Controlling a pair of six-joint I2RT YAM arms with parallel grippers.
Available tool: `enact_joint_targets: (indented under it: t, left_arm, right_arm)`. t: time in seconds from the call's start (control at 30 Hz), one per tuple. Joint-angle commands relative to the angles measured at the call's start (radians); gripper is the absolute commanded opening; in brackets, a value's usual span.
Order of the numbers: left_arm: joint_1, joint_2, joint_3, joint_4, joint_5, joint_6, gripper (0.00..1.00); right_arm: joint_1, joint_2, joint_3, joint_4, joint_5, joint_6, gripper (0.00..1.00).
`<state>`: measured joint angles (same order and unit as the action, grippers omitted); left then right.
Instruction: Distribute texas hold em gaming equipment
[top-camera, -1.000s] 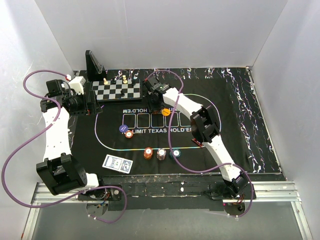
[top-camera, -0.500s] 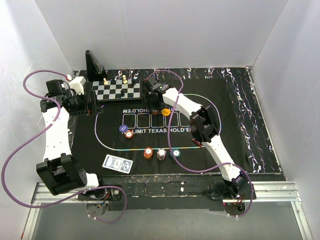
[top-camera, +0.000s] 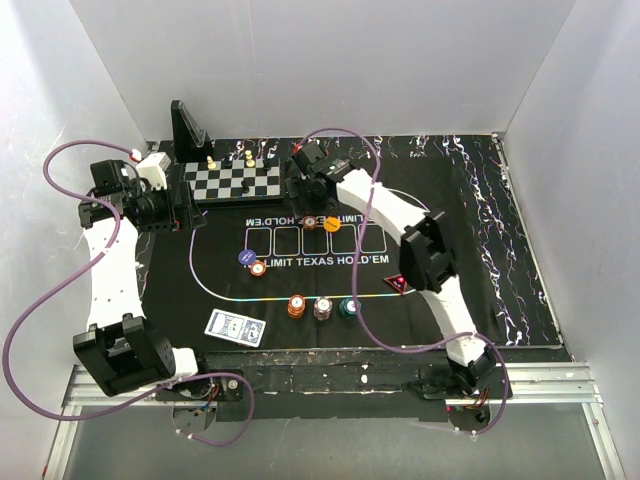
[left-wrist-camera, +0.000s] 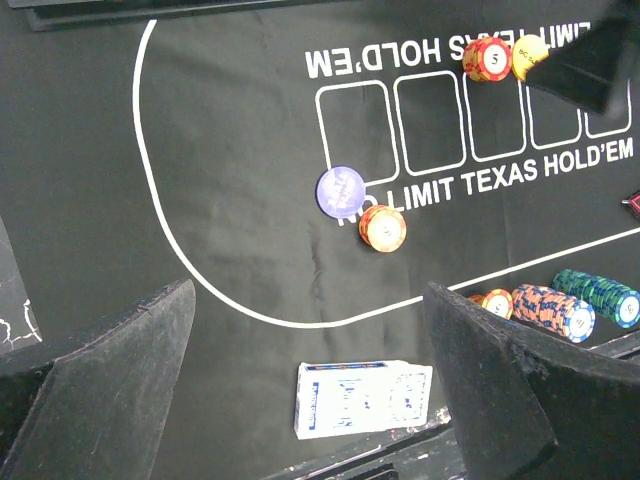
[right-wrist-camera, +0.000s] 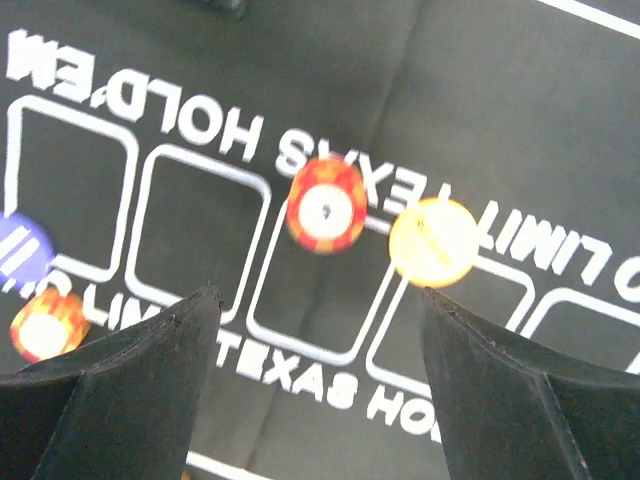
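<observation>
On the black Texas Hold'em mat (top-camera: 430, 200), an orange chip (top-camera: 310, 222) lies next to a yellow disc (top-camera: 331, 224). My right gripper (top-camera: 305, 192) hovers just behind them, open and empty; its wrist view shows the chip (right-wrist-camera: 325, 205) and disc (right-wrist-camera: 433, 240) beyond its gripper (right-wrist-camera: 318, 295). A blue disc (top-camera: 244, 257) touches another orange chip (top-camera: 258, 268). Orange (top-camera: 296, 305), white-pink (top-camera: 322, 308) and teal (top-camera: 348, 306) chip stacks sit in a row. The red triangular marker (top-camera: 400, 284) and card deck (top-camera: 235, 327) lie nearby. My left gripper (top-camera: 187, 215) is open and empty, high over the mat's left edge.
A black-and-white chessboard (top-camera: 237, 182) with a few pieces stands at the mat's far left. A black stand (top-camera: 187, 130) rises behind it. White walls close in on three sides. Purple cables loop off both arms.
My right gripper has drawn back from the mat's centre, leaving an orange chip beside the yellow disc. Its elbow swung right, uncovering the red marker. The left arm is still.
</observation>
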<state>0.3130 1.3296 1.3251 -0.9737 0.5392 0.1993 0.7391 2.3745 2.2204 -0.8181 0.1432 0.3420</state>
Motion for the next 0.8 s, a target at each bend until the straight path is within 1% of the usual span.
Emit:
enact_joint_targets:
  t: [0.0,0.1,0.17,0.33,0.5,0.77]
  left_arm:
    - [0.006,-0.061,0.014,-0.01,0.002,-0.008,0.98]
    - [0.008,-0.072,-0.006,-0.005,-0.001,-0.012,0.98]
    - [0.008,-0.076,-0.015,-0.005,-0.001,-0.015,0.98]
    - [0.008,-0.095,-0.03,-0.003,-0.007,-0.015,0.98]
    - [0.008,-0.101,-0.024,-0.011,-0.007,-0.015,0.98]
    - [0.008,-0.101,-0.009,-0.017,-0.011,-0.012,0.98]
  right_arm:
    - [0.097,-0.295,-0.172,0.048,0.013,-0.015,0.87]
    - [0.192,-0.391,-0.342,0.079,0.009,-0.017,0.88]
    - [0.264,-0.42,-0.445,0.086,-0.011,-0.014,0.88]
    - [0.373,-0.432,-0.567,0.083,-0.027,0.031,0.9]
    - [0.41,-0.414,-0.614,0.109,-0.036,0.061,0.91]
    - [0.413,-0.36,-0.597,0.116,-0.033,0.046,0.92]
